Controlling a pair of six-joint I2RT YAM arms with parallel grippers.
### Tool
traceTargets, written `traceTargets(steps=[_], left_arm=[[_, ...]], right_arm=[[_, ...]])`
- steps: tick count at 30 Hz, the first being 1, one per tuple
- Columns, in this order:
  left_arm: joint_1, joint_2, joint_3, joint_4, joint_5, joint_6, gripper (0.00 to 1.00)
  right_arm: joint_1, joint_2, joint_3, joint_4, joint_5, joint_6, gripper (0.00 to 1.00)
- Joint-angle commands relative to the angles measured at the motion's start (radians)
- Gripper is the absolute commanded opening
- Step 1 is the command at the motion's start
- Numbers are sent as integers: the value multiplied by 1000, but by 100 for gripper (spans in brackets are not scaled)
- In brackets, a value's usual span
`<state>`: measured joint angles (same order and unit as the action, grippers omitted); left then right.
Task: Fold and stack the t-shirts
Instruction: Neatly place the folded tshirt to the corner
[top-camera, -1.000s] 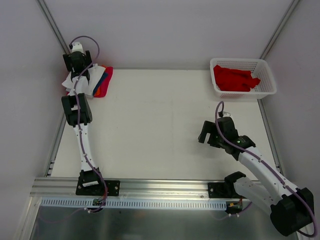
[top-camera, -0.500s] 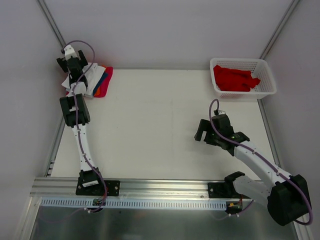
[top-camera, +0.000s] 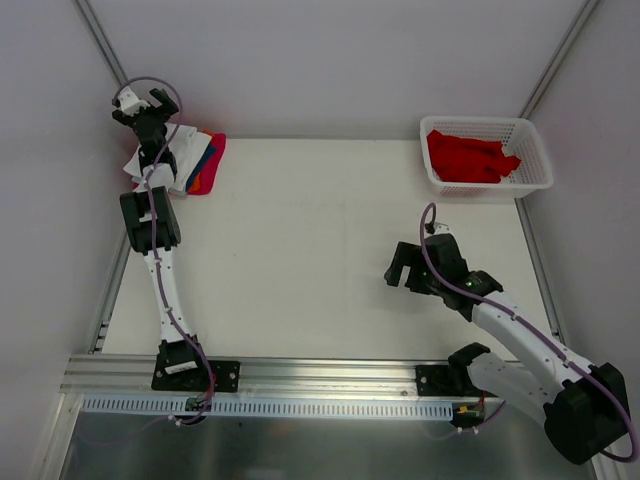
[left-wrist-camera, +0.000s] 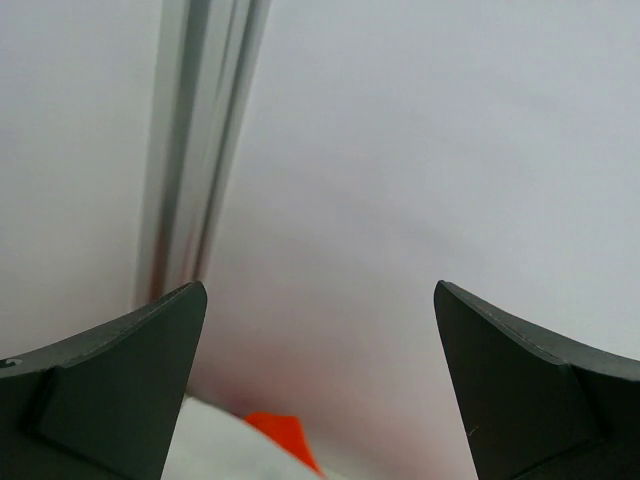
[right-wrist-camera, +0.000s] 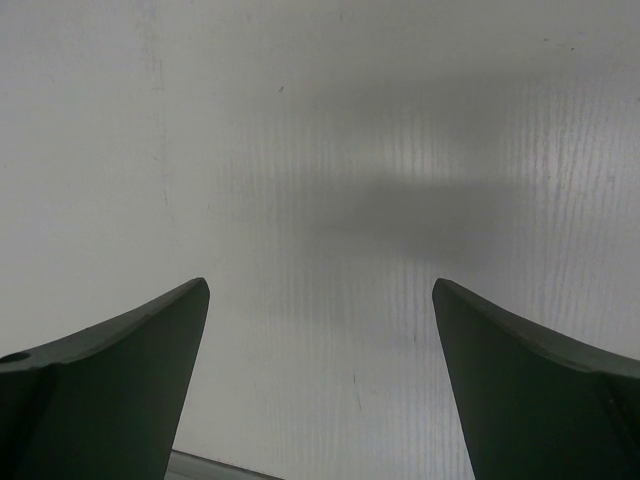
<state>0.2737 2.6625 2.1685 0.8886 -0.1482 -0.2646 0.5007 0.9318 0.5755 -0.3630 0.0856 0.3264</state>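
Observation:
A stack of folded t-shirts (top-camera: 200, 160) in blue, red and orange lies at the table's far left corner, with a white one (top-camera: 137, 160) on its left side. More red t-shirts (top-camera: 470, 156) fill the basket at the far right. My left gripper (top-camera: 140, 104) hangs open above the stack's back edge, close to the wall. In the left wrist view that gripper (left-wrist-camera: 320, 290) holds nothing, and an orange cloth corner (left-wrist-camera: 280, 435) and white cloth (left-wrist-camera: 215, 450) show below it. My right gripper (top-camera: 399, 268) is open over the bare table at mid right; the right wrist view (right-wrist-camera: 320, 285) shows it empty.
The white lattice basket (top-camera: 538, 160) stands at the table's back right corner. Metal frame posts (left-wrist-camera: 195, 140) run up the walls by the left gripper. An aluminium rail (top-camera: 300, 375) with the arm bases lines the near edge.
The left gripper has risen off the stack and tipped back toward the wall. The right gripper has drifted a little to the left.

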Motion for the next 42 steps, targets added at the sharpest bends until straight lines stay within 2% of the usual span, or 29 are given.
traceTargets(steps=[1, 5, 9, 12, 13, 15, 16, 18, 19, 21, 22, 23, 24, 25, 26, 27, 28, 29, 32, 34, 35, 37, 42], left_arm=[[-11, -147, -1, 122, 67, -151, 99], [-48, -286, -140, 142, 67, -101, 99], [-90, -404, -216, 57, 56, 2, 99], [-94, -507, -285, -109, 49, -71, 99], [-94, -553, -291, -246, 42, -94, 99], [-94, -585, -268, -421, 13, -149, 97], [-94, -607, -244, -576, 16, -172, 91], [-94, -636, -246, -692, 50, -234, 86], [-96, -679, -297, -733, 61, -261, 82], [-103, -742, -382, -795, 93, -342, 65], [-105, -807, -479, -797, 119, -366, 57], [-114, -841, -521, -801, 142, -378, 41], [-120, -872, -554, -813, 175, -387, 28], [-129, -938, -615, -829, 209, -386, 22], [-148, -973, -643, -861, 232, -360, 21], [-163, -1042, -700, -873, 255, -339, 23], [-181, -1075, -720, -882, 272, -305, 31], [-217, -1107, -737, -942, 285, -233, 47], [-273, -1246, -805, -1057, 323, -69, 78], [-327, -1286, -814, -1125, 314, -16, 92], [-337, -1305, -805, -1199, 352, -2, 99], [-338, -1326, -811, -1261, 461, 11, 99], [-364, -1496, -987, -1317, 593, 30, 99]], right_arm=[[27, -19, -8, -13, 23, 28, 99], [64, -40, -2, -34, 40, 33, 99], [84, -97, 6, -88, 60, 40, 99], [96, -169, 9, -132, 72, 53, 99], [105, -213, 9, -145, 80, 60, 100], [114, -257, 14, -187, 91, 66, 99], [117, -293, 15, -201, 100, 71, 99], [121, -320, 23, -244, 108, 69, 100], [121, -327, 36, -257, 118, 69, 99], [119, -344, 56, -286, 123, 57, 99], [121, -346, 88, -298, 124, 53, 99], [121, -346, 108, -322, 125, 48, 99], [121, -344, 128, -335, 128, 42, 99], [121, -346, 162, -346, 126, 39, 99], [121, -346, 178, -359, 129, 30, 100], [122, -347, 190, -369, 134, 28, 100], [122, -346, 214, -375, 140, 26, 99], [122, -343, 225, -392, 144, 23, 100], [124, -323, 271, -436, 131, 26, 100], [125, -323, 285, -455, 126, 37, 100], [128, -321, 287, -459, 134, 43, 99], [131, -321, 288, -468, 138, 51, 100], [131, -248, 326, -504, 174, 17, 100]])
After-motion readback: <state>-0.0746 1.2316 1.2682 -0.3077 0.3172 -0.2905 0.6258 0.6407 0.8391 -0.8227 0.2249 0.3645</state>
